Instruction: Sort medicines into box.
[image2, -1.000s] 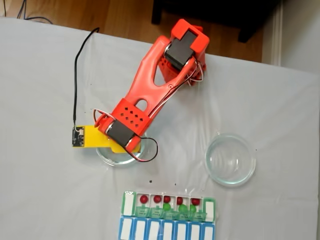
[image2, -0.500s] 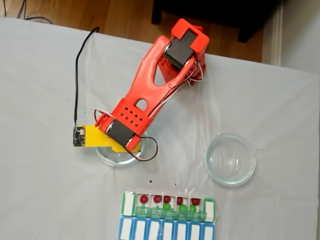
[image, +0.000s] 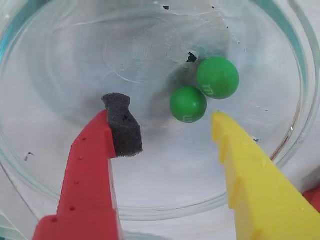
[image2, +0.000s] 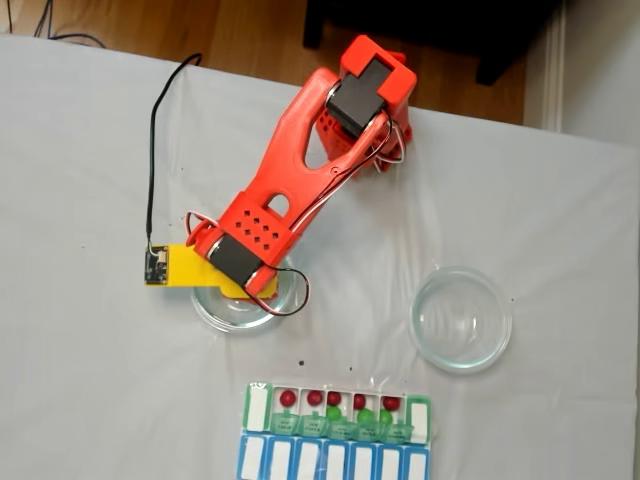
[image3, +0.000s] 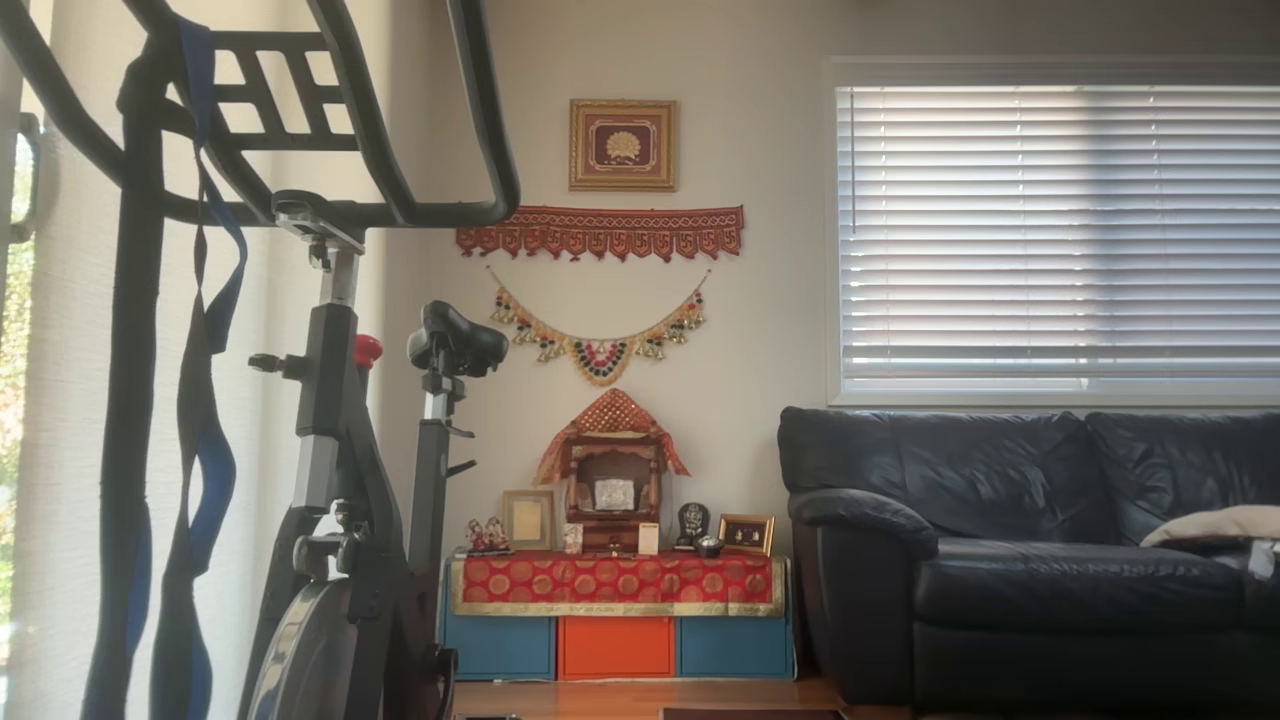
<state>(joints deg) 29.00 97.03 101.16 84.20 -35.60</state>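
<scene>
Since a second earlier, arm dipped into glass dish (image2: 222, 315); fingers (image: 167, 127) spread wide, empty, nearing two green pills (image: 188, 104) for pickup.

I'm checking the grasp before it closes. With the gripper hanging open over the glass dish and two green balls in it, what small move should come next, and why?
Probably ease the gripper forward and down toward the nearer green ball. The jaws stand open, and that ball lies just beyond the tips, between the red and yellow fingers, almost touching the second ball. Closing now would likely catch nothing.
</scene>
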